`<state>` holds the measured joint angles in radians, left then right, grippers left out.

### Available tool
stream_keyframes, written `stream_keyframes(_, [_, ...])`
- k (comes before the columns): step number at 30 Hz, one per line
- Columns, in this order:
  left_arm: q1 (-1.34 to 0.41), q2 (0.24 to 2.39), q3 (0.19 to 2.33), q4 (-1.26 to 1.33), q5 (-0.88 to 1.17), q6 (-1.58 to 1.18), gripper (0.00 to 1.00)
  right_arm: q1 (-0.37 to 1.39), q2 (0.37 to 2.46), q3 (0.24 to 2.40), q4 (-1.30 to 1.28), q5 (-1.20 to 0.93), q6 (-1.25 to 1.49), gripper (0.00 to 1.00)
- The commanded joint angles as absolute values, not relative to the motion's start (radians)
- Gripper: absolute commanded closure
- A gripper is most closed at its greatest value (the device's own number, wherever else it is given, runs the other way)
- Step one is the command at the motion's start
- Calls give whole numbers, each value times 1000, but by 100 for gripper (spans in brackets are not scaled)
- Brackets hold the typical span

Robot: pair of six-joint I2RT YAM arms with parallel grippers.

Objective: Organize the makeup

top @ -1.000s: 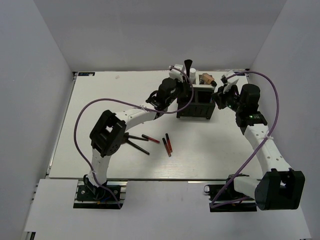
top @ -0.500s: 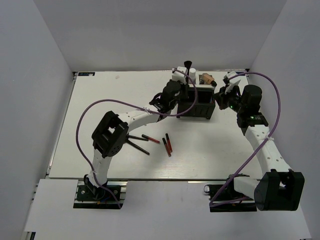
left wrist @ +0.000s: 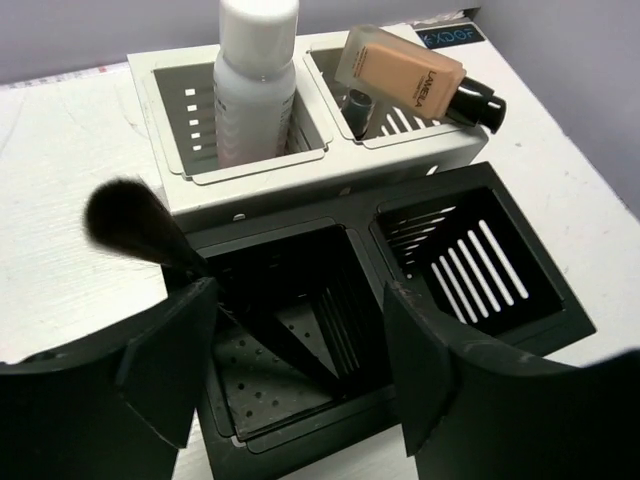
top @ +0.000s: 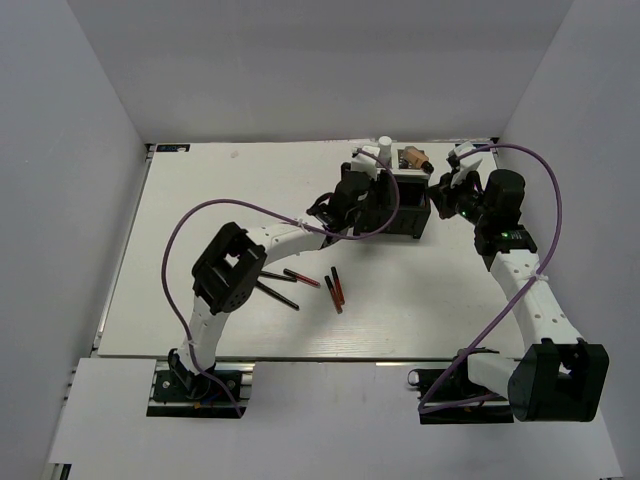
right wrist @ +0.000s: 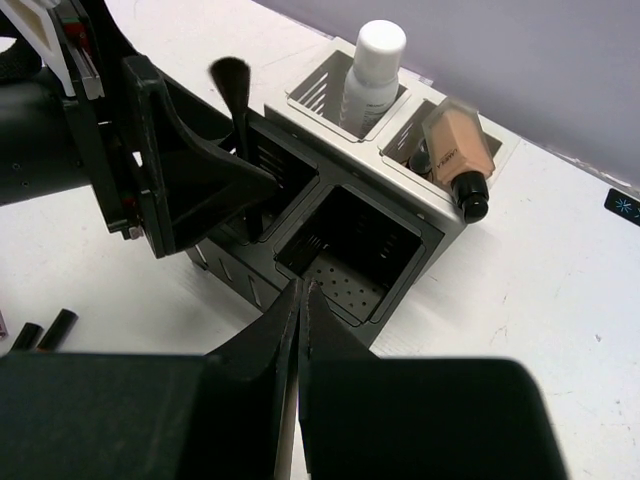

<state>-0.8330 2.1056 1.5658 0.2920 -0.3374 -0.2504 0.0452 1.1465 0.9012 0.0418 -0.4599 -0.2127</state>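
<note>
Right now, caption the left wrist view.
Open left gripper at the box, brush leaning in a black compartment.

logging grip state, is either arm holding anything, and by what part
Nothing is held. The left gripper has its jaws open around the brush, which leans in a black compartment; the right gripper is shut and empty.

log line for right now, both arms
left gripper: open, not gripping | brush: leaning in black compartment | right gripper: shut, empty | pencils: on table

The left arm (top: 270, 233) is stretched toward the table's (top: 200, 220) far edge, the left gripper (left wrist: 296, 335) spread wide. The right arm (top: 528, 295) is extended toward the far right corner, the right gripper (right wrist: 300, 300) pressed closed.
</note>
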Motion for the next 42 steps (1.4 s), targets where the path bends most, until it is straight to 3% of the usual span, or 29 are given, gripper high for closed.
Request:
stream_keyframes(1, [-844,2037,1574,313,-379,-252,22,38,1132,899,91,-486,-209,100])
stream_keyframes(7, [-853,1927,1601,356,-417,-250,24,41,1138,903,60,-650,-273,100])
stream_keyframes(10, [-844,1826,1576,331,-448,-267,35,44,1172,948,-95,-941,-418,100])
stream_keyframes(11, [-844,1794,1554,315,-451,-278,48,48,1186,962,-138,-1004,-461,100])
stream_keyframes(13, [-818,1662,1505,206,-477,-355,64,66,1230,1012,-239,-1096,-604,91])
stream_keyframes(14, [-818,1617,1464,151,-559,-377,81,80,1274,1034,-341,-1135,-647,82])
stream_keyframes(17, [-805,1430,1366,-119,-639,-497,100,161,1340,1113,-522,-1100,-802,68])
stream_keyframes(18, [-796,1331,1335,-200,-693,-632,100,182,1377,1123,-535,-1074,-831,66])
stream_keyframes(20, [-784,1229,1240,-462,-728,-792,100,305,1414,1127,-513,-956,-824,65])
stream_keyframes(23, [-773,1024,1091,-762,-733,-1131,72,466,1494,1150,-436,-812,-727,66])
stream_keyframes(24, [-773,921,1048,-852,-707,-1254,54,492,1528,1173,-436,-766,-706,66])
stream_keyframes(27, [-773,781,902,-1021,-654,-1481,31,651,1690,1316,-442,-686,-603,63])
stream_keyframes(29, [-773,671,858,-1107,-631,-1575,27,746,1814,1449,-448,-579,-545,53])
stream_keyframes(31, [-773,603,864,-1205,-623,-1644,25,784,1938,1543,-469,-513,-479,48])
stream_keyframes(36, [-773,604,977,-1414,-649,-1680,23,868,2132,1793,-474,-491,-414,46])
stream_keyframes(42, [-773,548,950,-1411,-624,-1680,22,937,2246,1855,-453,-413,-433,43])
